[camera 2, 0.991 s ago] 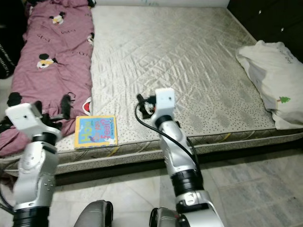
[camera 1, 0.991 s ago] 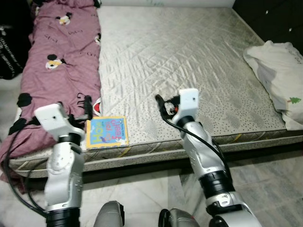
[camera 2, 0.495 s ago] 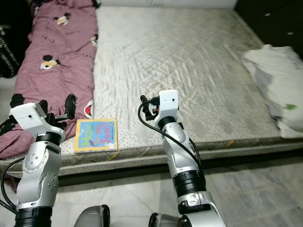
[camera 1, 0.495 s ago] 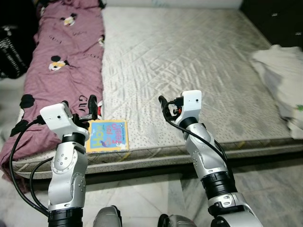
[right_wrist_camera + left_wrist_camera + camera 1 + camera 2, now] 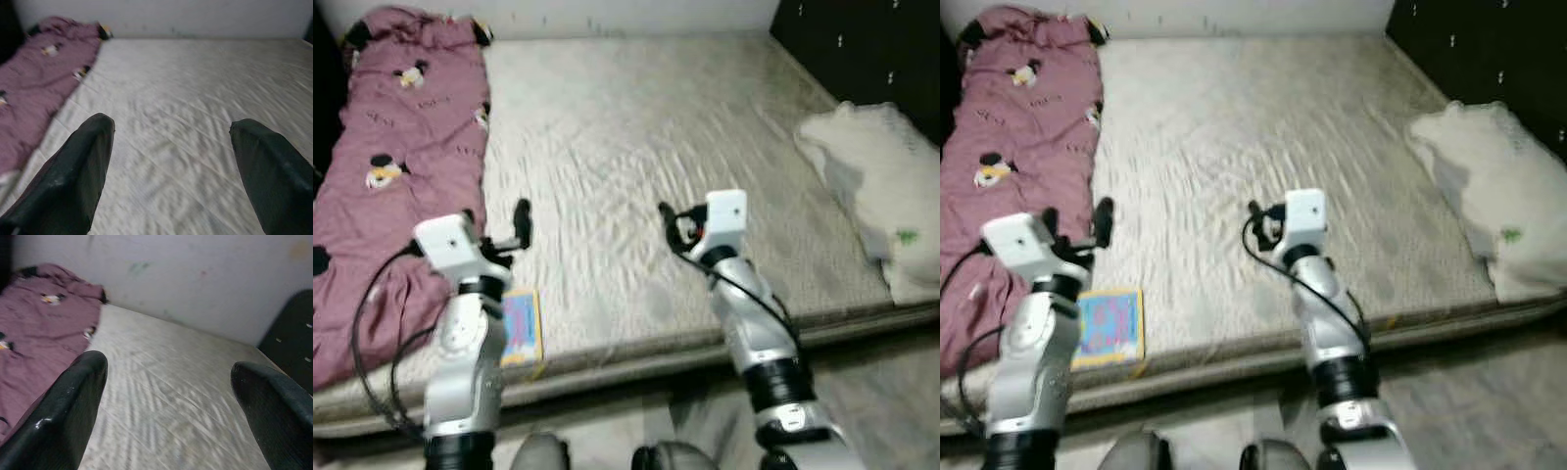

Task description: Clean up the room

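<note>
Maroon blanket [image 5: 1013, 108] on grey mattress [image 5: 1253, 127], colourful book [image 5: 1108, 327] near edge

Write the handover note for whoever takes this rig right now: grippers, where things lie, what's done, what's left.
Left gripper: open, holding nothing, raised over the mattress near its front left part.
Right gripper: open, holding nothing, raised over the mattress's front middle.
Picture book: flat on the mattress's front left corner, beside the pink blanket, partly behind the left arm.
Pink blanket: spread along the mattress's left side.
White pillow: at the mattress's right edge.
Done: nothing visibly tidied.
Left: the book looks like the nearest pick, probably for the left gripper; then blanket and pillow.
</note>
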Motion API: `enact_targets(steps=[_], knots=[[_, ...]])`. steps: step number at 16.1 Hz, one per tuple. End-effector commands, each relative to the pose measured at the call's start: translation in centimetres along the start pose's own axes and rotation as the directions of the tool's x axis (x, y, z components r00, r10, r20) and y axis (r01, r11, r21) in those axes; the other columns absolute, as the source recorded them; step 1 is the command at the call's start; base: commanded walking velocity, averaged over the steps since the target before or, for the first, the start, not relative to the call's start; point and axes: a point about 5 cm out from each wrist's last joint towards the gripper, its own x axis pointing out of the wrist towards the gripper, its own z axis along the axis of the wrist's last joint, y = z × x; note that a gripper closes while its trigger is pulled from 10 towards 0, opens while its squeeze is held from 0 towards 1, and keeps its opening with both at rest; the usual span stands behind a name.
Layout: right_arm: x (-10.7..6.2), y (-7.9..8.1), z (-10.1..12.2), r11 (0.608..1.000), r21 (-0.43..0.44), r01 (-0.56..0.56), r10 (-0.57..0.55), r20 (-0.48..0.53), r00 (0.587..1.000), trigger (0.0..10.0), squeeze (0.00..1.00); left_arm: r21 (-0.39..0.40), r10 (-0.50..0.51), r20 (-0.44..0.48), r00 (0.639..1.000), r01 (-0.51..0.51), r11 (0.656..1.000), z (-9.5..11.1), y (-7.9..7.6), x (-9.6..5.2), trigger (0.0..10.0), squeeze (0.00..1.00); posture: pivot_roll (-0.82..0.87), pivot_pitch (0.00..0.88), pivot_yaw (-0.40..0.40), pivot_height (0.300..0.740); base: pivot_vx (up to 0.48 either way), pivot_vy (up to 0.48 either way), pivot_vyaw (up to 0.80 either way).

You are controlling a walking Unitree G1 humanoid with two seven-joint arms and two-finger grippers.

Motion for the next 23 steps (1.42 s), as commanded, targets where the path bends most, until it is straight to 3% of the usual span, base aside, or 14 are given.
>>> enact_targets(steps=[1, 18, 23], knots=[[0.1, 0.5, 0.1, 1.0, 0.003, -0.015, 0.015, -0.001, 1.0, 10.0, 0.0, 0.008, 0.039, -0.013, 0.999, -0.039, 0.999, -0.2, 0.6, -0.2, 10.0, 0.0, 0.08, 0.137, -0.049, 0.74, 0.0, 0.0, 0.0], [0.1, 0.1, 0.0, 1.0, 0.008, -0.011, 0.011, -0.014, 1.0, 10.0, 0.0, 0.015, 0.066, -0.039, 0.997, -0.065, 0.998, -0.5, 0.9, -0.1, 10.0, 0.0, 0.07, 0.147, -0.058, 0.74, 0.0, 0.442, -0.07], [0.5, 0.1, 0.1, 1.0, -0.007, -0.007, 0.007, -0.004, 1.0, 10.0, 0.0, 0.04, 0.088, -0.04, 0.995, -0.087, 0.995, -0.5, 1.6, -0.1, 10.0, 0.0, 0.09, 0.129, -0.055, 0.74, 0.0, 0.48, 0.0]])
